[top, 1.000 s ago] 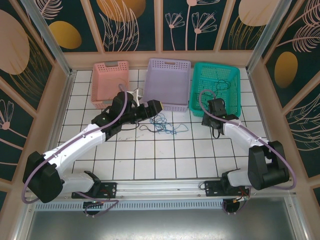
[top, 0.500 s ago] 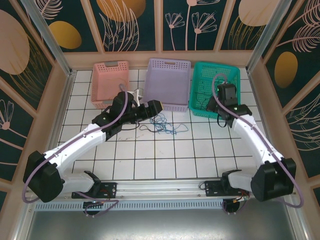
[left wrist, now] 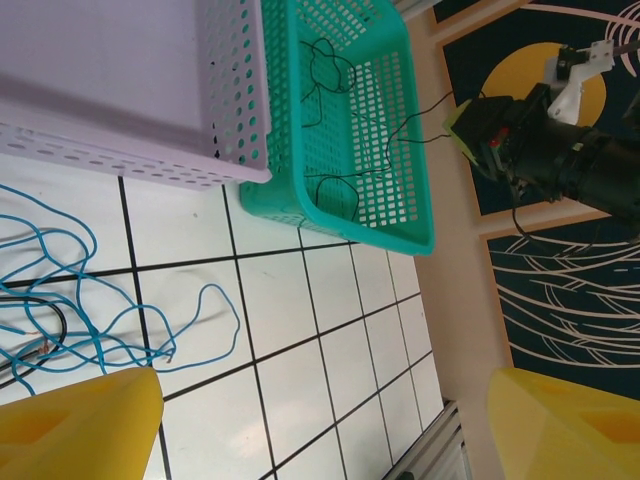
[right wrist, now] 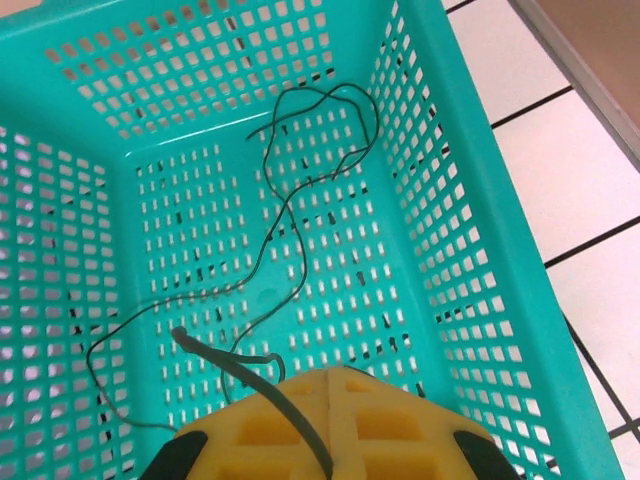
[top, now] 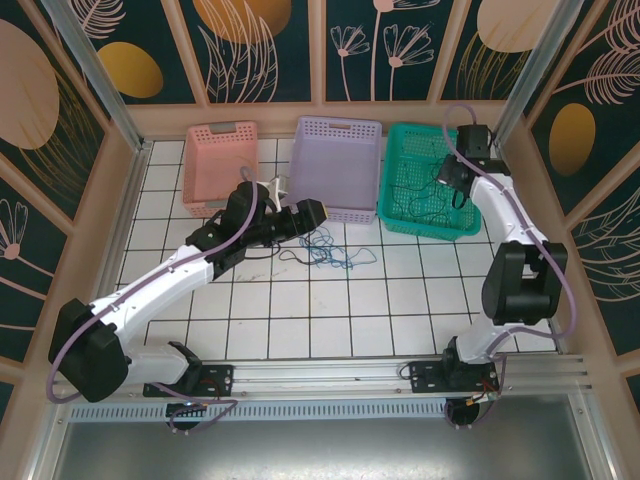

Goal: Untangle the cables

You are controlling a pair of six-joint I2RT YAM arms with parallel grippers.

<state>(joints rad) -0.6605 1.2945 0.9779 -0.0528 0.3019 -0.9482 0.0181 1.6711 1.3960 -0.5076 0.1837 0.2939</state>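
Dark cable (right wrist: 287,205) | trails into teal basket (right wrist: 470,190) | right gripper (right wrist: 335,400) pinching it from above

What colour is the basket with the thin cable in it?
Teal basket; right wrist view shows it best.

Looks like moulded plastic with a slight sheen on the slotted teal basket (right wrist: 420,230) and the lilac basket (left wrist: 235,90). Reads as glossy, smooth white across the dark-lined tabletop (left wrist: 275,300). Smooth sheathing on the blue cable (top: 330,256) and the thin dark cable (right wrist: 287,205); matt yellow plastic on the right tool (right wrist: 330,385).
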